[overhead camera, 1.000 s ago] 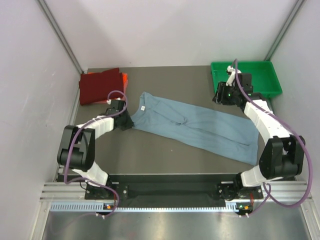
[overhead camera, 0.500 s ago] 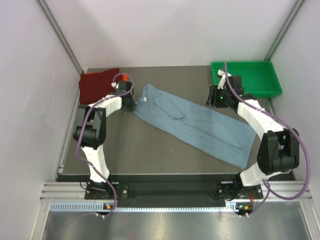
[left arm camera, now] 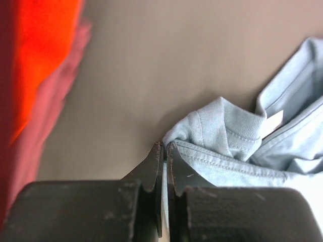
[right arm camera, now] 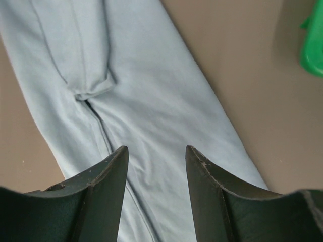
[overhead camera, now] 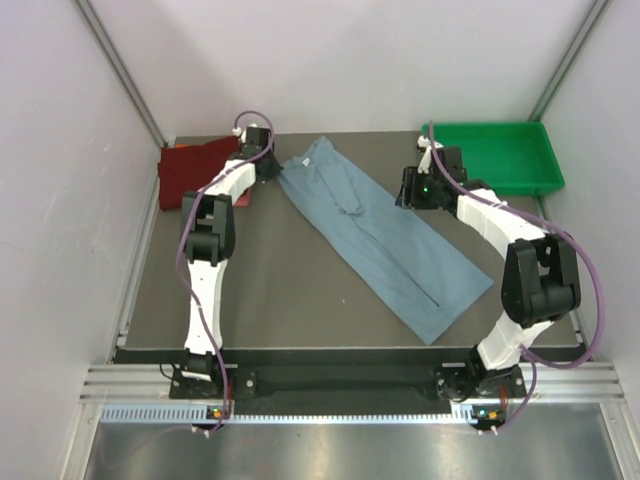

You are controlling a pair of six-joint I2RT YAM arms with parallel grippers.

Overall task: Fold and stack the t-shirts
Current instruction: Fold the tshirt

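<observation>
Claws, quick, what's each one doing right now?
Left claw: closed, pinching the edge of the blue shirt.
Right claw: open, holding nothing, above the blue shirt.

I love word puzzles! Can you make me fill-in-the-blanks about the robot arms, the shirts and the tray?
The left gripper pinches the grey-blue t-shirt with its jaws ____.
The right gripper hangs over that shirt with its jaws ____.
The tray at the far right is coloured ____.
The folded dark red t-shirt lies in the far ____ corner of the table.
Missing words: shut, open, green, left.
</observation>
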